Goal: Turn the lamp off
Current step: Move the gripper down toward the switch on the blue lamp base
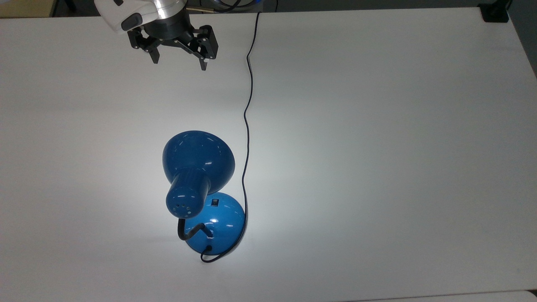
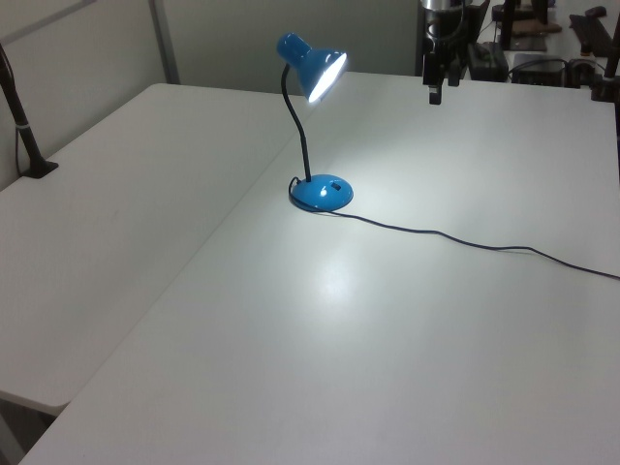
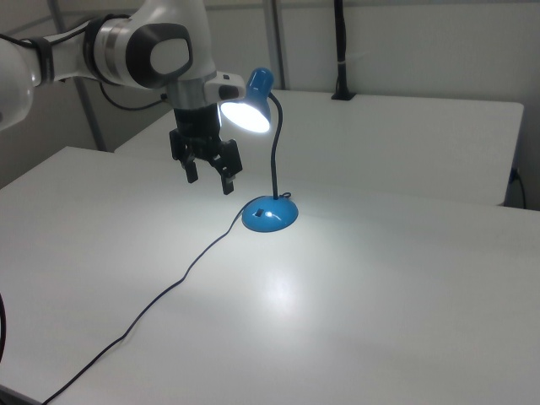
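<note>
Lamp (image 1: 197,167) stands on a smooth, matte white table (image 1: 377,126), lit: bright white glow inside the shade in the left and right views, and a pale pool of light on the tabletop around it. Glossy blue enamel throughout, with sharp highlights. Shade (image 3: 251,105) is a flared dome narrowing to a ribbed cylindrical neck with small vent holes on its cap. Base (image 1: 220,228) is a low round dome carrying a small black rectangular switch (image 1: 215,203) on its upper slope. A thin black gooseneck (image 3: 275,160) rises from the base and bends over to the shade. Thin black cord (image 1: 247,126) leaves the base's rim and snakes loosely across the table toward the top view's upper edge. Gripper (image 1: 179,59) hangs in the air near the top view's upper left, well apart from the lamp; black angular fingers spread wide, nothing between them. White, rounded arm housing (image 3: 143,46) above it.
</note>
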`<action>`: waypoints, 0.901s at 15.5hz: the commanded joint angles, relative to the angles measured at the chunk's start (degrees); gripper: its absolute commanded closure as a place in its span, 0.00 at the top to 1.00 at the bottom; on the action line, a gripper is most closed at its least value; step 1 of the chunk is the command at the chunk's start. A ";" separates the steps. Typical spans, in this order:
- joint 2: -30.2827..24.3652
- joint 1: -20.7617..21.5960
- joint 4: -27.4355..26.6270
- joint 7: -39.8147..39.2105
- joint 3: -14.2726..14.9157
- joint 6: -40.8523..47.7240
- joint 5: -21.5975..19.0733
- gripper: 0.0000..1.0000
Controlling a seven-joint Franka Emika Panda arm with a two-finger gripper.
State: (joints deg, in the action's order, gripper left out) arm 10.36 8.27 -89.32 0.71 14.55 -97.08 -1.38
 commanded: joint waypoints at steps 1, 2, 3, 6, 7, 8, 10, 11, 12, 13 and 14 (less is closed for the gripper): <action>-1.30 -0.53 0.28 -0.80 0.47 1.54 0.24 1.00; -1.22 -0.71 0.37 -0.80 0.47 1.37 0.15 1.00; -1.22 -0.89 0.55 -0.89 0.74 1.28 0.15 1.00; -0.60 -0.80 0.64 -0.46 0.74 0.58 0.24 1.00; -0.43 -0.80 0.55 -0.54 0.74 0.49 0.32 1.00; -0.25 -0.71 0.55 -0.80 0.74 0.31 0.32 1.00; 1.33 -0.71 0.55 -0.80 0.65 -4.40 -0.02 1.00; 2.73 -0.62 0.55 -0.45 0.56 -6.87 -0.12 0.99; 4.22 -0.45 0.55 -0.80 0.39 -9.25 -0.12 0.78; 5.02 -0.45 0.55 -0.89 0.21 -10.57 -0.12 0.61; 6.33 -0.27 0.46 -0.80 -0.05 -13.37 -0.29 0.35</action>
State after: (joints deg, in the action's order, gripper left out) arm 14.46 7.47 -88.80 0.62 14.81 -105.90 -1.39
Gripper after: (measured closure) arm 0.181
